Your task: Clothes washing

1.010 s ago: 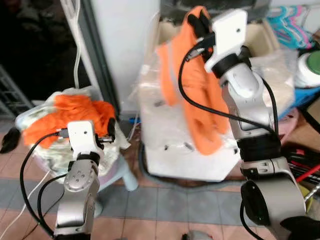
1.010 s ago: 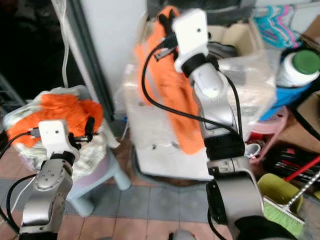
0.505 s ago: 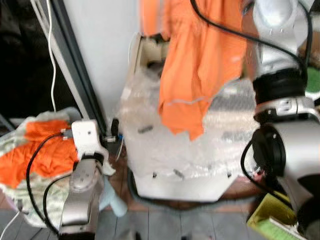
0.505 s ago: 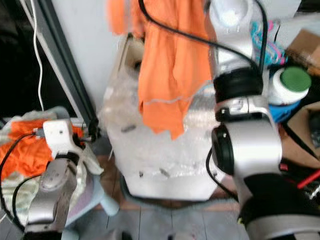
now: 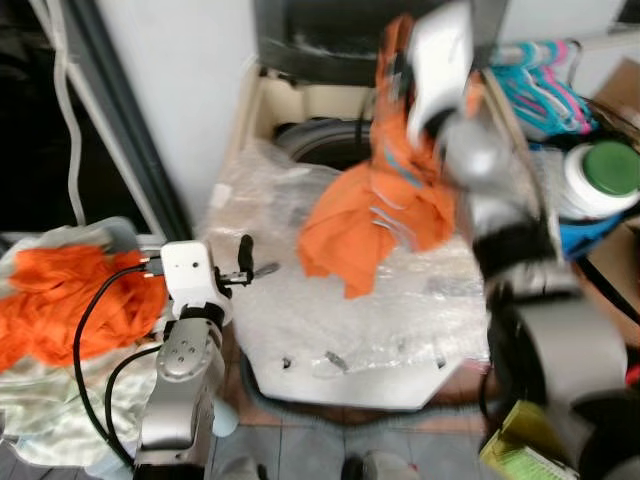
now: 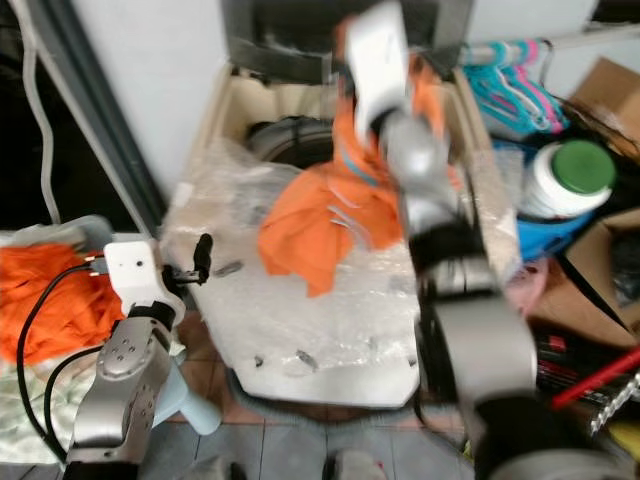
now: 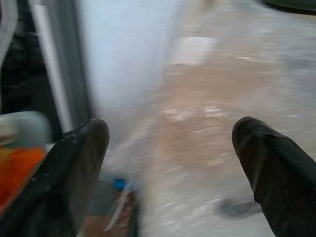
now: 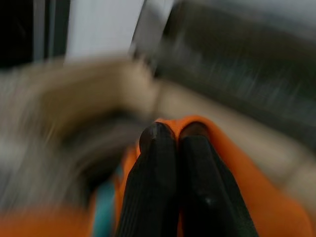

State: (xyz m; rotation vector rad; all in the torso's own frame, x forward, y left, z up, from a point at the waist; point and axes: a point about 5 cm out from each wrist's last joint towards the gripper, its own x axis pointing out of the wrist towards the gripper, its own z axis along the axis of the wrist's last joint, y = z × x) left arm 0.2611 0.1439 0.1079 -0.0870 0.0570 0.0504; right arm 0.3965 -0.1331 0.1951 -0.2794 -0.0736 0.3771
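Orange garment (image 5: 372, 215): hanging from my right end effector, lower half draped on the plastic-wrapped front of the washing machine, upper part lifted toward the drum opening.

Far left: pile of orange clothes (image 5: 62, 300) heaped over pale fabric in a basket (image 5: 60, 385), well apart from the machine. Dark doorway and a white cable (image 5: 62, 120) behind it.

Left end effector (image 7: 175, 163): fingers spread wide, holding nothing. Held low, beside the machine's front left corner, between the basket and the machine. Wrist view blurred; pale wall and plastic-wrapped surface ahead, a bit of orange at the edge.

Centre: washing machine (image 5: 340, 320), top-loading, cream rim, crinkled clear plastic over its front panel. Drum opening (image 5: 325, 145) dark, lid up behind.

Right end effector (image 8: 174, 136): fingers pressed together, pinching the orange cloth, which wraps around both black fingers. Held high over the back of the machine, near the drum's right rim. My arm is motion-blurred in the head views.

Right: turquoise and pink hangers (image 5: 545, 85) past the machine; white jar with green lid (image 5: 603, 180) just below them; cardboard box (image 6: 605, 95) at the edge; red broom handle (image 6: 590, 378) low right.
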